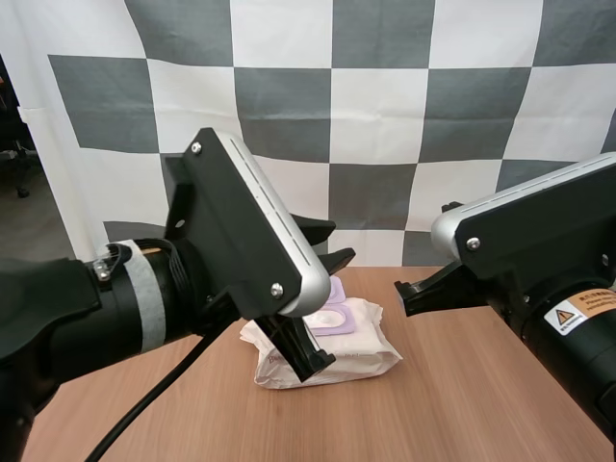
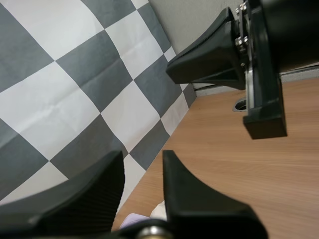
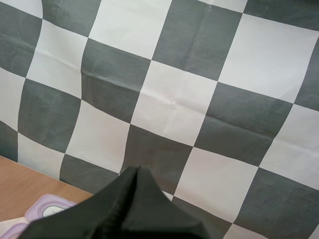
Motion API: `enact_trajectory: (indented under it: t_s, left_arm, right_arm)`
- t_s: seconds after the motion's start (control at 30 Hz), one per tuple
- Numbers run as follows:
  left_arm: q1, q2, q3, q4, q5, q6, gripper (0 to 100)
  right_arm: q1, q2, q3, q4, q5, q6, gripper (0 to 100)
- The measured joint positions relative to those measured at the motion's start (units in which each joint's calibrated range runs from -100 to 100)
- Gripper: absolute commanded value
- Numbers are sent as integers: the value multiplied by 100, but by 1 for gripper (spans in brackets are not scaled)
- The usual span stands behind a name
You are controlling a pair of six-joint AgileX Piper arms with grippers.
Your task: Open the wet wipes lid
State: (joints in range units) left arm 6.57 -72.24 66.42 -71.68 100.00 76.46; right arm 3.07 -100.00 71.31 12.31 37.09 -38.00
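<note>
Left end effector (image 2: 143, 158): open, its two fingers apart with nothing between them, held above the far side of the pack.
Right end effector (image 1: 406, 295): closed on nothing, fingers together as one dark wedge, just right of the pack and clear of it.
Wet wipes pack (image 1: 358, 348): soft white wrapper, lying flat on the table near its middle.
Lid (image 1: 330, 315): lilac, on the pack's top face; raised or flat cannot be told.
Contents: hidden inside the wrapper.
Table (image 1: 462, 385): wood-grain brown.
</note>
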Motion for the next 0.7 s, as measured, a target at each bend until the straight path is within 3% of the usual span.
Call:
enact_trajectory:
  t_s: [0.03,0.07,0.17,0.33,0.43,0.47,0.53,0.7]
  left_arm:
    - [0,-34,0,0,0,-21,21]
    - [0,-100,0,15,0,-67,9]
    - [0,-195,0,16,0,-122,0]
    - [0,-481,-48,38,0,-315,0]
    - [0,-1454,-277,157,-181,-763,0]
    - [0,-1910,-377,487,-1705,-1523,0]
    - [-19,-2623,-377,1224,-2940,-2268,0]
    - [-178,-2776,-165,2194,-4405,-3107,0]
  right_arm:
    - [0,0,0,0,0,0,0]
    - [-17,0,0,-24,0,0,0]
    - [-24,0,0,-22,0,0,0]
    - [-24,0,0,-97,11,0,0]
    - [-24,0,0,-223,11,0,0]
    - [-24,0,0,-290,11,0,0]
    - [-75,0,0,-290,-5,11,0]
    - [-168,0,0,-306,176,266,0]
